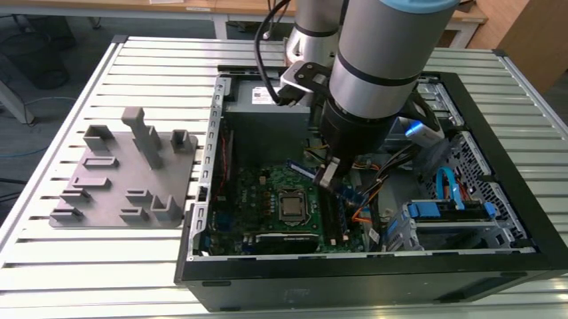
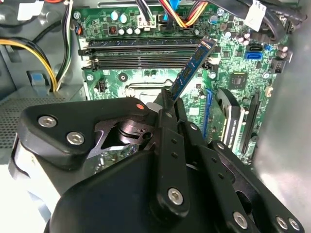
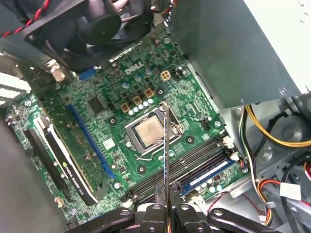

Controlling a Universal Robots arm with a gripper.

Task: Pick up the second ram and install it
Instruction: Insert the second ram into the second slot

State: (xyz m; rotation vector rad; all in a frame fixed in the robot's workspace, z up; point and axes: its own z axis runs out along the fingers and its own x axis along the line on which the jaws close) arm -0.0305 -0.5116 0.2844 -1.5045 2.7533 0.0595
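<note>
My gripper (image 1: pixel 326 178) hangs inside the open computer case above the green motherboard (image 1: pixel 266 189), shut on the second ram (image 2: pixel 192 65), a slim blue stick. In the second wrist view the stick slants out from the fingertips (image 2: pixel 165 104) toward the long black memory slots (image 2: pixel 141 60) without touching them. The first wrist view shows the second ram (image 3: pixel 165 145) edge-on as a thin line over the processor socket (image 3: pixel 148 131), with the memory slots (image 3: pixel 189 162) just beside the gripper (image 3: pixel 165 194). A blue strip (image 3: pixel 209 174) lies along the outermost slot.
Yellow, orange and black cables (image 2: pixel 170 9) bundle near the slots. A graphics card (image 3: pixel 58 155) and blue expansion slot (image 3: pixel 90 141) sit across the board. The black case (image 1: pixel 355 272) walls surround everything. A grey holder block (image 1: pixel 124 179) stands on the slatted table at the exterior view's left.
</note>
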